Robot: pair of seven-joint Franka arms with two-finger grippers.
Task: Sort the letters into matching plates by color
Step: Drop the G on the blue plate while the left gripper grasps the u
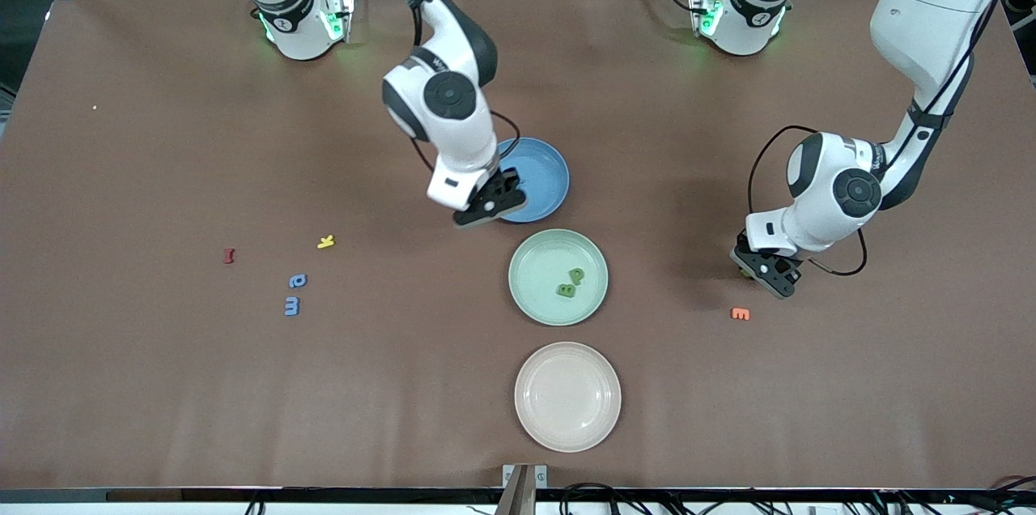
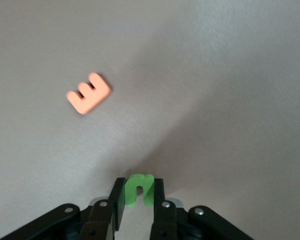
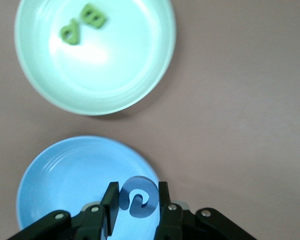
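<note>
1. The left gripper (image 1: 769, 276) sits low over the table (image 1: 162, 385) toward the left arm's end, jaws clamped on a green letter (image 2: 139, 189). Only the left wrist view shows that letter plainly; in the front view it is at most a green speck at the fingers, probably the same piece.
2. An orange letter (image 1: 740, 313) lies flat on the table just beside the left gripper, nearer the front camera; the left wrist view shows its three-pronged shape (image 2: 89, 93).
3. The right gripper (image 1: 488, 202) hangs over the rim of the blue plate (image 1: 542, 175). Jaws grasp a blue letter (image 3: 139, 196), curled in shape, seen only in the right wrist view; the front view hides it.
4. The green plate (image 1: 534, 256) lies nearer the camera than the blue plate and holds two green letters (image 1: 571, 283), touching or nearly so. Both show in the right wrist view too (image 3: 83, 23).
5. A cream-pink plate (image 1: 567, 396) lies nearest the camera.
6. Front view only, toward the right arm's end: a yellow letter (image 1: 325, 241), a red letter (image 1: 229, 256), and two blue letters (image 1: 295, 293), one just nearer the camera than the other.
</note>
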